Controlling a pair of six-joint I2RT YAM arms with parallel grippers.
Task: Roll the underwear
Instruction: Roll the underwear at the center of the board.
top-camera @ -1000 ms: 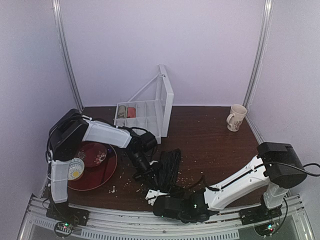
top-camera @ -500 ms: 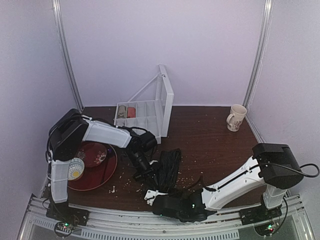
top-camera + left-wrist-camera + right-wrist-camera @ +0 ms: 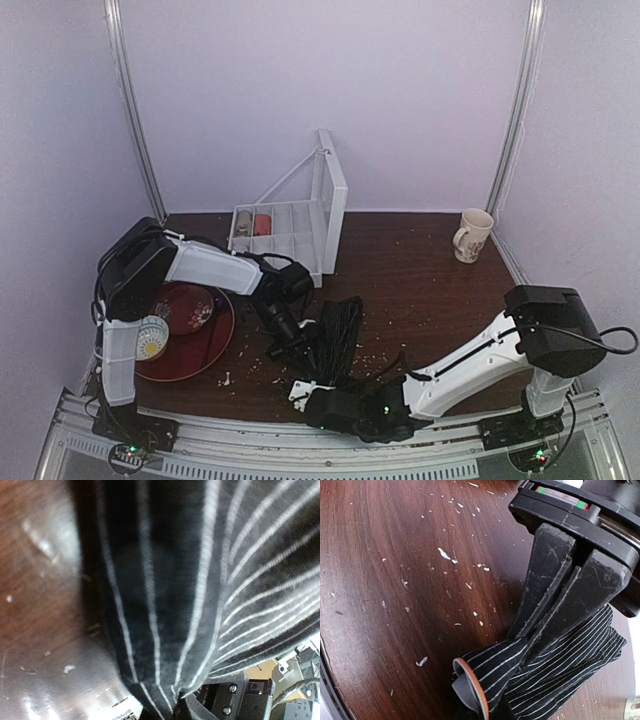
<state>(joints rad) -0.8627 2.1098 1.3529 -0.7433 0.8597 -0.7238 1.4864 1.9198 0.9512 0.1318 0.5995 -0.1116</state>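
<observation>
Underwear [image 3: 338, 335] lies bunched into a narrow dark strip on the brown table [image 3: 420, 270], near the middle of its front half, running from the far end toward the arms' bases; pale pinstripes run along its length. The right gripper [image 3: 522, 642] sits at the near end of the strip, and the right wrist view shows its two black fingers [image 3: 546, 580] pressed together with a fold of the striped fabric pinched at their tips; just below the tips a grey band with an orange edge [image 3: 470, 690] curls up out of the cloth. The left gripper [image 3: 292, 345] is against the strip's left side, partway along it; its wrist camera is so close that the striped cloth fills nearly the whole view, with bare wood at the left, so I cannot tell whether its claw is spread or closed. Pale crumbs [image 3: 444, 553] are scattered over the wood around the garment. A red plate [image 3: 205, 350] lies to the left under the left arm; a clear compartment box [image 3: 285, 225] with its lid raised stands at the back; a mug [image 3: 472, 235] stands in the far right corner, well apart from the cloth.
</observation>
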